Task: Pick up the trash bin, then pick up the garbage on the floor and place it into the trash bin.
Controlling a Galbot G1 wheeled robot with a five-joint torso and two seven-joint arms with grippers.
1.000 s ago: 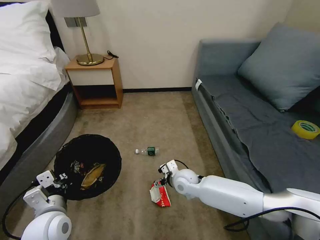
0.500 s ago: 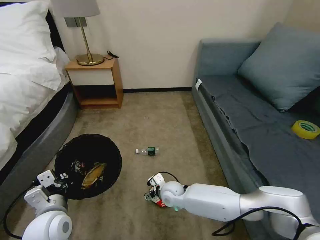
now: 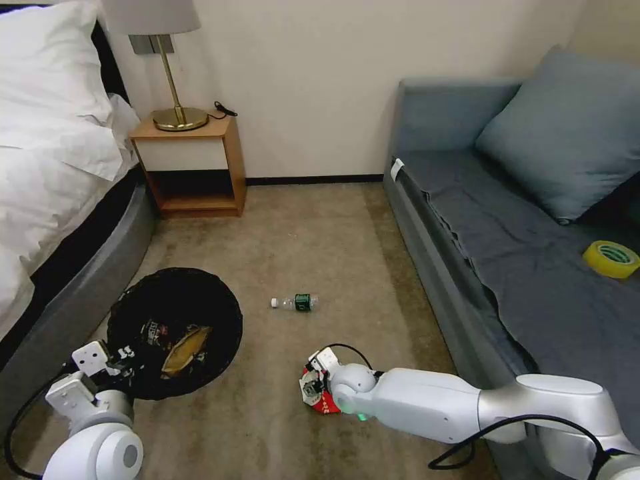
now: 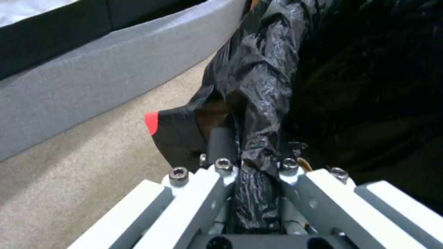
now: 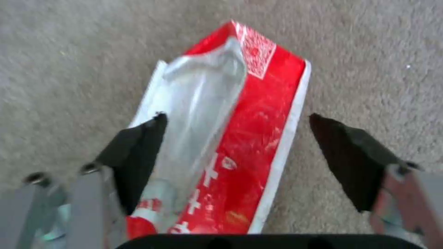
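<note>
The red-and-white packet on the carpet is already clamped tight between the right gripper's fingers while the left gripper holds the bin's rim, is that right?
Not quite. The right gripper is open: in the right wrist view its fingers straddle the red-and-white packet, which lies on the carpet between them. The left gripper does hold the trash bin by its bag-covered rim.

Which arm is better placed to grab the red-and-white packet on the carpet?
Right. The right gripper straddles the packet, jaws open; the left gripper is shut on the bin.
</note>
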